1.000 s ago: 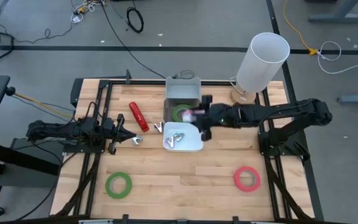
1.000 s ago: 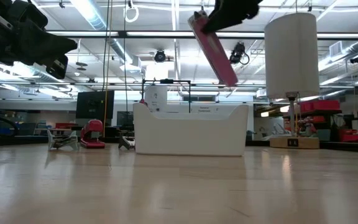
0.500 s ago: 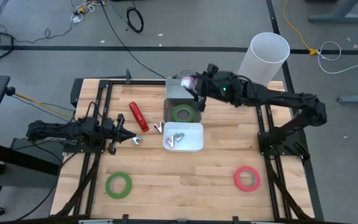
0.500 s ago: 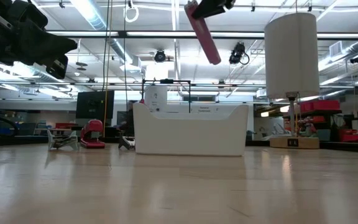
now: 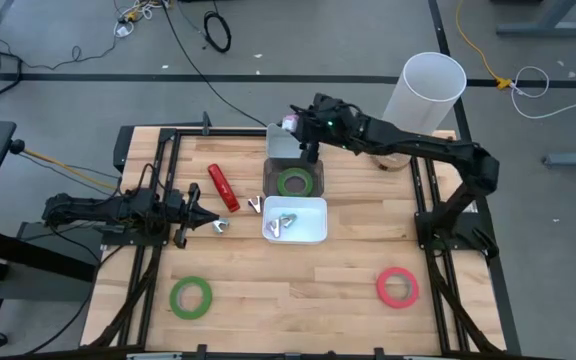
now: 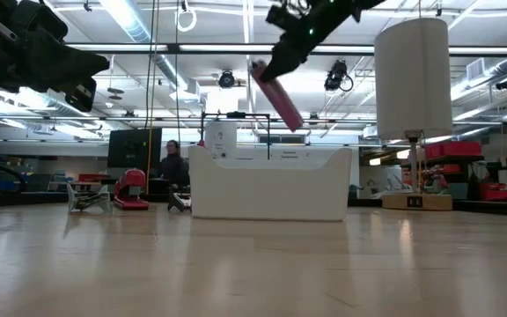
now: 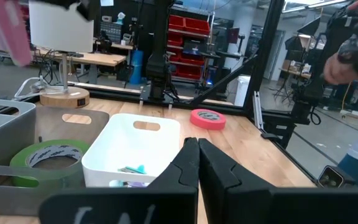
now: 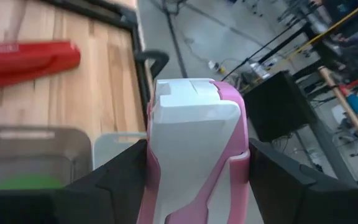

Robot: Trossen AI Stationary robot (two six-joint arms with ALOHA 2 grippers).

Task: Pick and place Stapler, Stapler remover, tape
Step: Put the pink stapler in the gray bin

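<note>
Stapler (image 8: 194,155), pink and white, sits clamped across its body between the right gripper's (image 5: 303,130) fingers (image 8: 120,180), above the far edge of the light grey bin (image 5: 293,152). It looks rigid and fairly heavy with smooth plastic sides, so a mid-body hold suits it. The dark grey bin contains a green tape roll (image 5: 293,183); the white bin (image 5: 298,228) just nearer holds small metal staple removers (image 5: 286,221). The left gripper (image 5: 206,223) waits closed and empty at the left.

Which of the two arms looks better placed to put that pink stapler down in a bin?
The right. Its gripper already holds the pink stapler above the light grey bin. The left gripper is shut, off beside the white bin.
</note>
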